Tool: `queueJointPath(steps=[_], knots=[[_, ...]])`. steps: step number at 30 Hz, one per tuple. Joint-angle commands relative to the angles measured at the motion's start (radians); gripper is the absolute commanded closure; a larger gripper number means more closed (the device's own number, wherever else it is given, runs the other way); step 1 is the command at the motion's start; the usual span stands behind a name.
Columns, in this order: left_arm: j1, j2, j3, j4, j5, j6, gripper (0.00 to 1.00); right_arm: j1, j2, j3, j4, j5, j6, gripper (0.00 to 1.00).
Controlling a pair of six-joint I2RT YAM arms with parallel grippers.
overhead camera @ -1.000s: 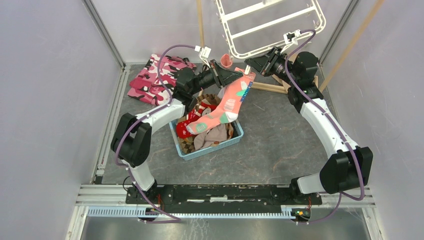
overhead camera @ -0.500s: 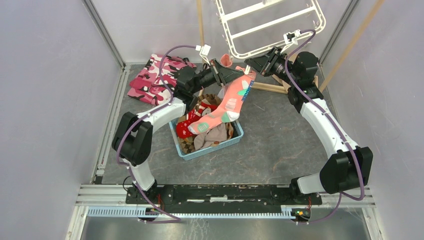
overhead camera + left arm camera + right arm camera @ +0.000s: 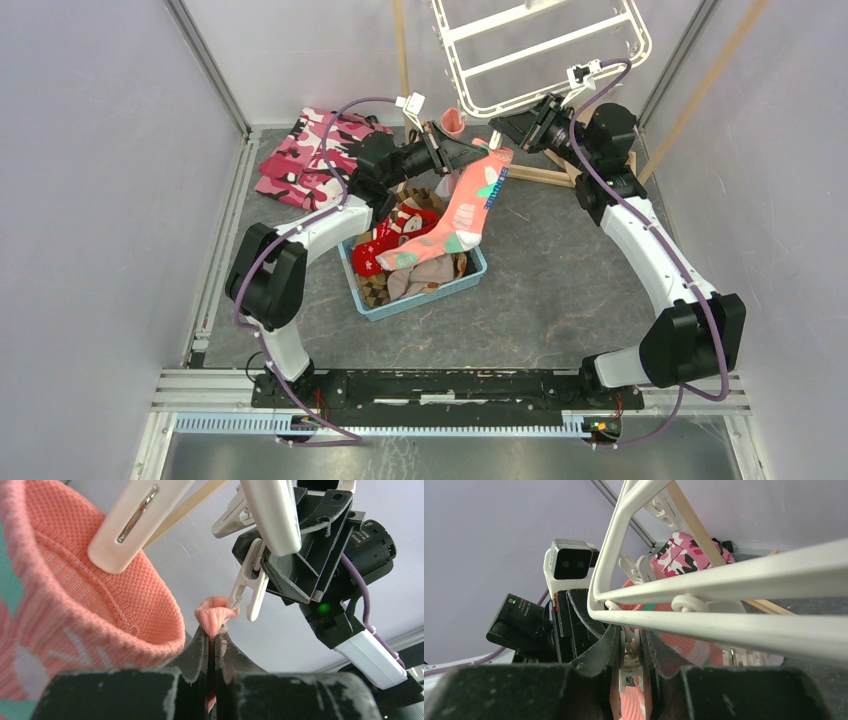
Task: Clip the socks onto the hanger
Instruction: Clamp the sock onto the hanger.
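Note:
My left gripper (image 3: pixel 484 152) (image 3: pixel 216 635) is shut on a fold of the cuff of a salmon-pink sock (image 3: pixel 468 205) (image 3: pixel 215 615). The rest of that sock hangs down over the basket. My right gripper (image 3: pixel 498 128) (image 3: pixel 633 647) is shut on a white clip peg (image 3: pixel 630 656) (image 3: pixel 248 587) dangling from the white hanger (image 3: pixel 545 47) (image 3: pixel 724 625). The sock fold touches the tip of that peg. Another pink sock cuff (image 3: pixel 75 580) (image 3: pixel 452 122) hangs from a neighbouring peg (image 3: pixel 135 520). Red (image 3: pixel 385 245) and brown (image 3: pixel 425 275) socks lie in the basket.
The blue basket (image 3: pixel 472 276) sits mid-table under the hanging sock. A pink camouflage garment (image 3: pixel 310 160) (image 3: pixel 684 555) lies at the back left. A wooden pole stand (image 3: pixel 545 175) rises behind the hanger, its base beside my right arm.
My left gripper has edged the sock cuff slightly to the right, closer to the held peg, and the hanging sock has swung with it. The right arm has not moved.

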Motion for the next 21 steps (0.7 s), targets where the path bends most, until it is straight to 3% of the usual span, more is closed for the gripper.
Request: queueJointPath(steps=[1, 21], knots=[[0.001, 0.004, 0.047, 0.078, 0.019, -0.079, 0.98, 0.010, -0.023, -0.016, -0.040, -0.032, 0.001, 1.00], [0.001, 0.023, 0.089, 0.118, -0.001, -0.141, 0.98, 0.009, -0.029, -0.020, -0.053, -0.028, -0.012, 1.00]])
